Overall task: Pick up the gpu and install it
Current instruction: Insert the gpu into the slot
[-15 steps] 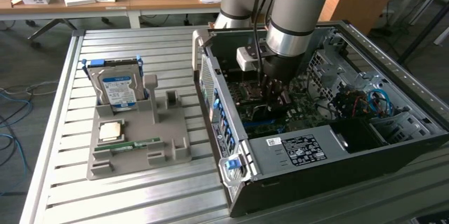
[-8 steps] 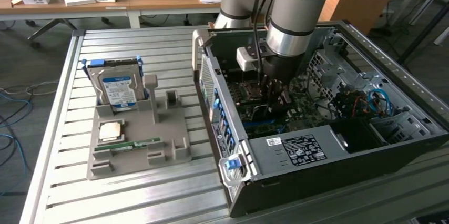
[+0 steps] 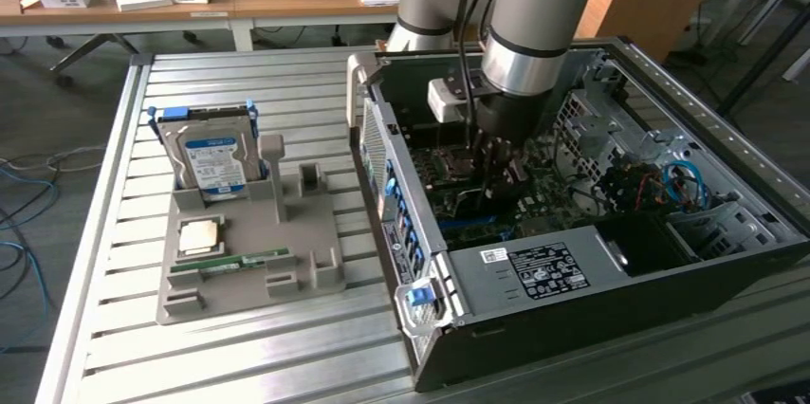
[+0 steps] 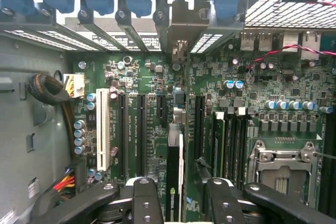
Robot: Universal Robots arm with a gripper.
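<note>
My gripper [image 3: 491, 174] reaches down into the open computer case [image 3: 544, 271], over the motherboard [image 4: 142, 77]. The gpu [image 4: 174, 177] shows edge-on between my two black fingers [image 4: 147, 198], a thin dark card with a pale edge, standing upright. It runs along the black expansion slots [image 4: 140, 129], with its far end toward the rear bracket openings [image 4: 178, 51]. The gripper is open around the card. I cannot tell whether its lower edge sits in a slot.
Left of the case, a grey parts tray [image 3: 298, 262] holds a blue-labelled hard drive [image 3: 215, 162], a small green memory stick [image 3: 234, 262] and a square chip [image 3: 200, 236]. Inside the case are the CPU socket [image 4: 286, 161], memory slots [image 4: 236, 145] and cable bundles [image 4: 52, 93].
</note>
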